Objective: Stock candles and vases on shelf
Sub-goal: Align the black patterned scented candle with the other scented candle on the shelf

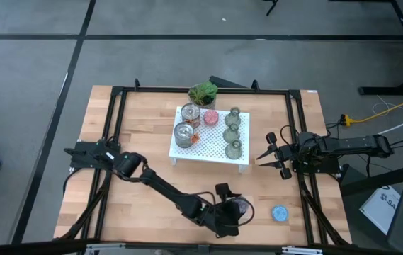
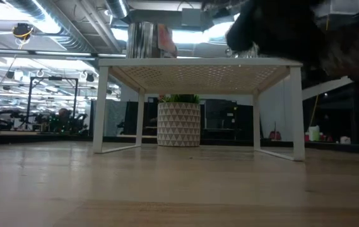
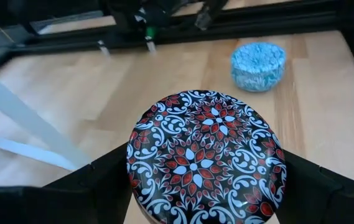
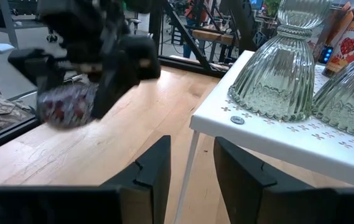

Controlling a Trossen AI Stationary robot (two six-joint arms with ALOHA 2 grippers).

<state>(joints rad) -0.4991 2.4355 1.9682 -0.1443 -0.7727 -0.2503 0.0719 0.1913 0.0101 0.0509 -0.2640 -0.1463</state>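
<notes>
My left gripper [image 1: 233,212] is near the table's front edge, shut on a dark blue-purple candle [image 3: 206,154] with a red and white patterned top. A light blue candle [image 1: 280,213] lies on the wood to its right. The white shelf [image 1: 219,151] stands mid-table on its legs. It carries two silver tin candles [image 1: 185,133], a pink candle [image 1: 210,117] and three olive-green vases [image 1: 234,132]. My right gripper [image 1: 275,156] waits at the shelf's right end, open, with nothing between its fingers [image 4: 152,171]. My left gripper pinches the candle's round side wall [image 3: 134,171] between its two fingers [image 3: 96,183], one on each opposite side. The fingers come from the table's left, slanting a little downward. The candle sits top up, lifted clear of the table in the right wrist view [image 4: 65,107].
A leafy potted plant [image 1: 202,92] stands just behind the shelf. A black frame rail [image 1: 300,184] runs along the table's sides and near edge. Bare wood lies in front of the shelf and under it [image 2: 185,157].
</notes>
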